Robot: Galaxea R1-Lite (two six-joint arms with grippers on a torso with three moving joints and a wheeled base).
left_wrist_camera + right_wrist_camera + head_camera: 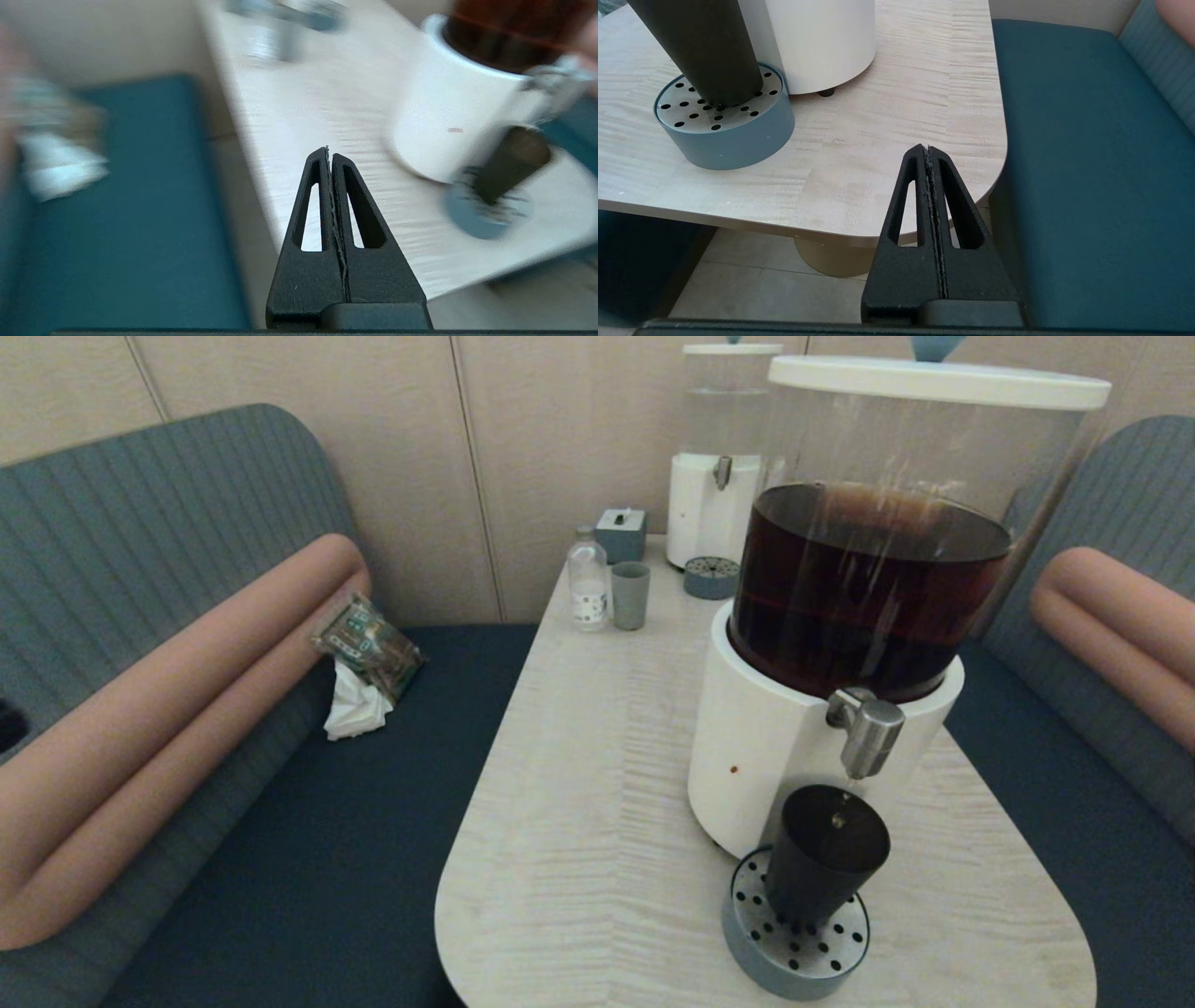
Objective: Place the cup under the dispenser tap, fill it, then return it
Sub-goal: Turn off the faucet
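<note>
The dark tapered cup (pixel 822 859) stands upright on the round perforated drip tray (pixel 794 947), directly below the brushed-steel tap (pixel 868 733) of the large white-based dispenser (pixel 775 747) holding dark brown liquid. The same cup (pixel 698 46) and tray (pixel 733 135) fill the upper left corner of the right wrist view, and the cup (pixel 511 161) appears blurred in the left wrist view. My right gripper (pixel 928 148) is shut and empty, low beside the table's near right corner. My left gripper (pixel 329 151) is shut and empty, off the table's left edge. Neither gripper appears in the head view.
At the table's far end stand a clear bottle (pixel 588 579), a pale grey-green cup (pixel 630 595), a small grey box (pixel 621 534) and a smaller clear-liquid dispenser (pixel 719 476) with its own drip tray (pixel 709 577). A snack packet with tissue (pixel 366 658) lies on the left bench.
</note>
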